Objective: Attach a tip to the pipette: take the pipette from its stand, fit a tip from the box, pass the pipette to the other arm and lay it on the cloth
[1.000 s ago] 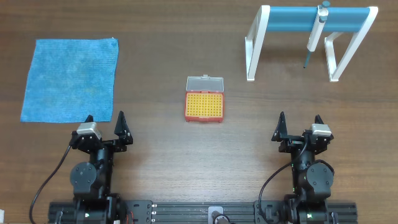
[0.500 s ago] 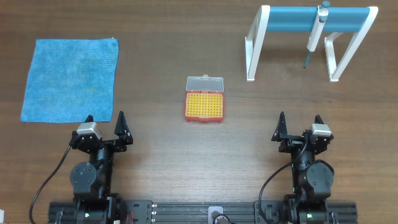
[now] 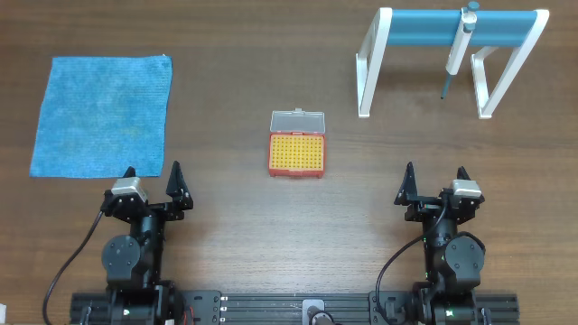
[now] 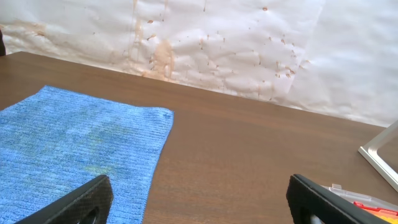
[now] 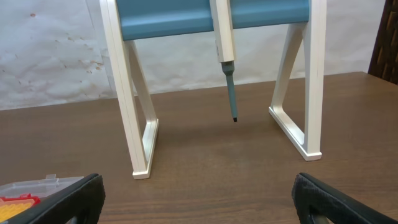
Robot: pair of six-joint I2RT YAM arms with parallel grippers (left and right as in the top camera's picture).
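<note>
The white pipette with a teal shaft hangs on the blue-and-white stand at the back right; the right wrist view has the pipette hanging from the stand's bar. An orange tip box with its clear lid open sits mid-table. A blue cloth lies at the back left, also visible as the cloth in the left wrist view. My left gripper rests open near its base, just in front of the cloth. My right gripper rests open near its base, well short of the stand.
The brown wooden table has free room between the cloth, the box and the stand. A white papered wall stands behind the table. The stand's white legs frame the hanging pipette on both sides.
</note>
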